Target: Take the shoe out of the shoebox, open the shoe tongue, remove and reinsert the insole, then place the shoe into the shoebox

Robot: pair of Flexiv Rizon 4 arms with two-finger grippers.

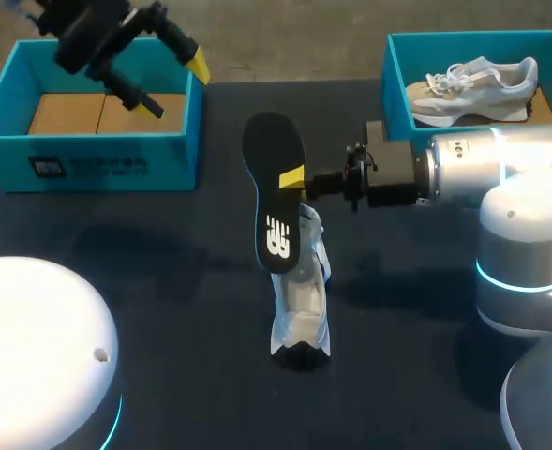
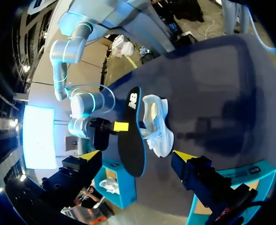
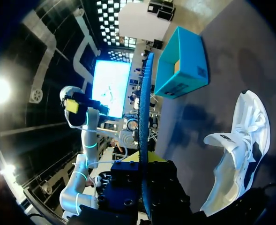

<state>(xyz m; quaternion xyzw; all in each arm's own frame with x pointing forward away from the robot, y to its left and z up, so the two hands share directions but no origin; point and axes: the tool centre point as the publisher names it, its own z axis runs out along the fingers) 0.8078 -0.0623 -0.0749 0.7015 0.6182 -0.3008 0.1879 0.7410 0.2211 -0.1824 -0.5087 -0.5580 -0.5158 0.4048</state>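
Note:
My right gripper (image 1: pixel 294 178) is shut on a black insole (image 1: pixel 276 192) with a blue rim, holding it up over the table's middle. The right wrist view shows the insole (image 3: pixel 145 117) edge-on between that gripper's (image 3: pixel 145 161) fingers. Under and in front of the insole, a white shoe (image 1: pixel 301 314) lies on the dark table, its tongue pulled open (image 3: pixel 241 145). Raised above the left teal shoebox (image 1: pixel 88 155), my left gripper (image 1: pixel 172 82) is open with nothing in it. Its wrist view looks across at the insole (image 2: pixel 130 140) and shoe (image 2: pixel 157 124) between its spread tips (image 2: pixel 137 157).
The left shoebox holds only its brown cardboard floor. A second teal box (image 1: pixel 395 80) at the back right holds a beige shoe (image 1: pixel 472 82). My right arm's base (image 1: pixel 524 272) stands at the table's right.

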